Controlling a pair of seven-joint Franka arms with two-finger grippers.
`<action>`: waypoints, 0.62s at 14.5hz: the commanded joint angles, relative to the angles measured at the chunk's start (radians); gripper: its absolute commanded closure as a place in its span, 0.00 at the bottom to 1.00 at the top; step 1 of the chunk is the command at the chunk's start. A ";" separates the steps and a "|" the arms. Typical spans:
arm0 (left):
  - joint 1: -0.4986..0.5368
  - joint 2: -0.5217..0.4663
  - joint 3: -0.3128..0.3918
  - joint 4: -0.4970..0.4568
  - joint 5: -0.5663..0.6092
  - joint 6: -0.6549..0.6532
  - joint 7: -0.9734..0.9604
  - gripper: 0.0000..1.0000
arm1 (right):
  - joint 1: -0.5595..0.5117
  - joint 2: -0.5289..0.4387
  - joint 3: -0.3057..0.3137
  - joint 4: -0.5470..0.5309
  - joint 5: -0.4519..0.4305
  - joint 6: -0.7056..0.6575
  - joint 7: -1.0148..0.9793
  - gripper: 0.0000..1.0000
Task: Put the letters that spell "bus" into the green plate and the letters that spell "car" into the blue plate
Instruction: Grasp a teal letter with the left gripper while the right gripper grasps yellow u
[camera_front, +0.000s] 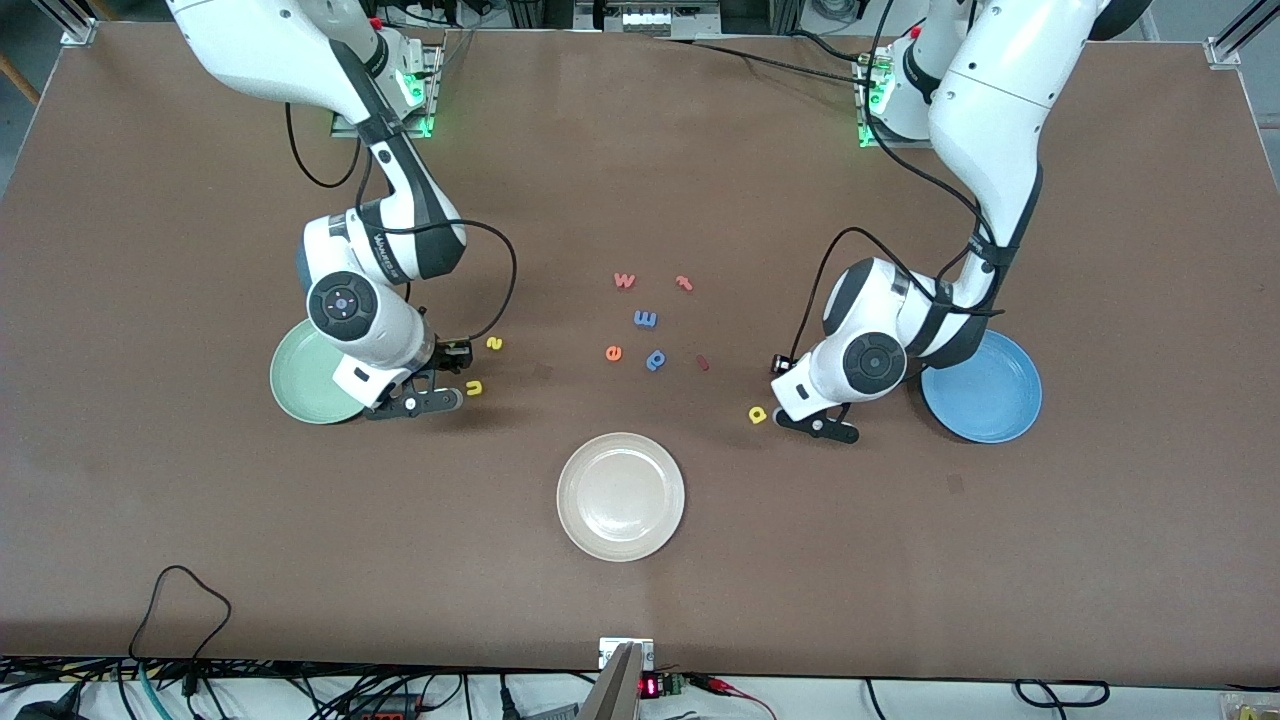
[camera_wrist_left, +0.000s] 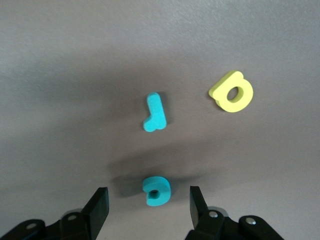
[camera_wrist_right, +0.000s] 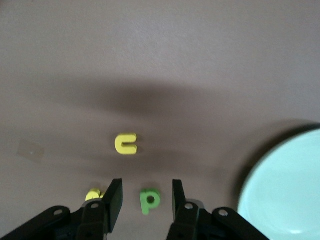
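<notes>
My right gripper (camera_front: 432, 383) (camera_wrist_right: 147, 197) is low over the table beside the green plate (camera_front: 300, 385) (camera_wrist_right: 285, 190), open. The green b (camera_wrist_right: 149, 200) lies on the table below its fingers. The yellow u (camera_front: 474, 388) (camera_wrist_right: 126, 144) and yellow s (camera_front: 493, 343) (camera_wrist_right: 93, 194) lie close by. My left gripper (camera_front: 805, 405) (camera_wrist_left: 148, 195) is low beside the blue plate (camera_front: 985, 390), open wide around the teal c (camera_wrist_left: 156, 191). The teal r (camera_wrist_left: 156, 112) and yellow a (camera_front: 758, 414) (camera_wrist_left: 231, 92) lie near it. In the front view the arms hide the b, c and r.
A cream-white plate (camera_front: 620, 496) sits mid-table, nearer the front camera. Between the arms lie an orange w (camera_front: 624, 281), a red t (camera_front: 684, 283), a blue letter (camera_front: 645, 319), an orange e (camera_front: 613, 352), a blue p (camera_front: 655, 360) and a dark red piece (camera_front: 702, 362).
</notes>
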 joint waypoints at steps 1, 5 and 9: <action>-0.015 0.017 0.006 0.020 0.009 -0.008 -0.019 0.32 | 0.019 0.036 -0.006 0.012 0.018 0.050 0.011 0.52; -0.017 0.026 0.006 0.020 0.009 -0.006 -0.021 0.43 | 0.019 0.068 -0.006 0.015 0.038 0.113 0.011 0.51; -0.018 0.034 0.006 0.021 0.014 -0.006 -0.021 0.55 | 0.046 0.094 -0.006 0.018 0.040 0.142 0.014 0.51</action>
